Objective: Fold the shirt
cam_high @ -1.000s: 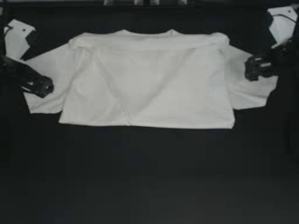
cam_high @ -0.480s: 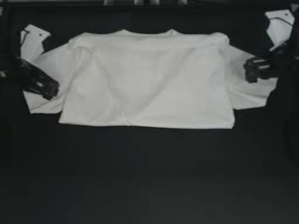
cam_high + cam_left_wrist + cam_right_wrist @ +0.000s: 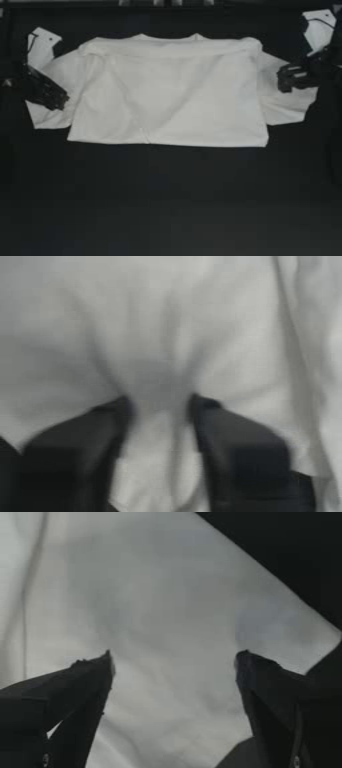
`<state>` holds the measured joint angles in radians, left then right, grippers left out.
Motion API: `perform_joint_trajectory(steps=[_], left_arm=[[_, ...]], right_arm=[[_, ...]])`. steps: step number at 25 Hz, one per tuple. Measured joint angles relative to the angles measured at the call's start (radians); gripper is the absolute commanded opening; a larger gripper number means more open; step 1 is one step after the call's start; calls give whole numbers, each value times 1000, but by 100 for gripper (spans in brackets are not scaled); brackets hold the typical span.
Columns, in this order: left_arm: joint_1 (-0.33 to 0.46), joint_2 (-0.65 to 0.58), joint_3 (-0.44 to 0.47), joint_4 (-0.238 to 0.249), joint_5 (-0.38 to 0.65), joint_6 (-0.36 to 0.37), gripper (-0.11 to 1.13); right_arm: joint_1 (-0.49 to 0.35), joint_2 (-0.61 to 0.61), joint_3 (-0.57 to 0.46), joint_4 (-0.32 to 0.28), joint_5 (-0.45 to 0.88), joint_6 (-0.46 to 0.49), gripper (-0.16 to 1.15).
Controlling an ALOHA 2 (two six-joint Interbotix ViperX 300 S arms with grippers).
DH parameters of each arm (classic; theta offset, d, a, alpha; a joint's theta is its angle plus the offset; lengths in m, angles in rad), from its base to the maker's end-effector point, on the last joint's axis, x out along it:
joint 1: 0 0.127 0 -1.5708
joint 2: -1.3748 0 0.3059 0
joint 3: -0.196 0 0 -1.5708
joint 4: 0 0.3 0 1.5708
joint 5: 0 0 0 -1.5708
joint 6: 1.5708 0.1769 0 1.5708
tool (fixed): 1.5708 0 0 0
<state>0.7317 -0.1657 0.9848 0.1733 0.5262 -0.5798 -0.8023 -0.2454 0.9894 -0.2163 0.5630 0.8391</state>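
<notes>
The white shirt [image 3: 167,95] lies spread flat at the back of the dark table, collar toward the far edge and sleeves out to both sides. My left gripper [image 3: 52,96] sits on the left sleeve. In the left wrist view its jaws [image 3: 159,403] are drawn close together, with a puckered ridge of the shirt [image 3: 167,316] pinched between them. My right gripper [image 3: 291,80] is over the right sleeve. Its jaws [image 3: 172,659] stand wide apart above smooth cloth of the shirt [image 3: 153,587], near the sleeve's edge.
White angular plates of the arms show at the back left [image 3: 41,42] and back right [image 3: 319,27]. Bare dark table [image 3: 171,200] stretches in front of the shirt's lower hem.
My left gripper has slid rightward on the left sleeve. The right gripper has edged slightly inward over the right sleeve. The shirt's body has not shifted.
</notes>
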Motion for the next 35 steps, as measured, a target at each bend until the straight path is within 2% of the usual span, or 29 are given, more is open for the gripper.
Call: perform_joint_trajectory(steps=[3, 5, 9, 13, 30, 33, 35], left_arm=[[-17, 3, -8, 12, 17, 2, 13], [-32, 2, -11, 26, 26, 3, 3], [-64, 12, -32, 58, 64, 2, 4], [-83, 14, -64, 71, 107, 2, 4], [-101, 11, -138, 95, 184, 2, 4], [-103, -6, -138, 97, 187, 2, 4], [-104, -14, -138, 97, 190, 2, 4]], right_arm=[[2, 0, 0, 2, -6, -2, 99], [2, 0, 0, 2, -6, -6, 99], [2, 0, 6, 6, -6, -6, 99], [2, 0, 21, 18, 5, 0, 99], [20, 44, 31, 41, 44, -15, 98], [23, 46, 31, 43, 44, -14, 91], [25, 48, 29, 43, 44, -14, 74]])
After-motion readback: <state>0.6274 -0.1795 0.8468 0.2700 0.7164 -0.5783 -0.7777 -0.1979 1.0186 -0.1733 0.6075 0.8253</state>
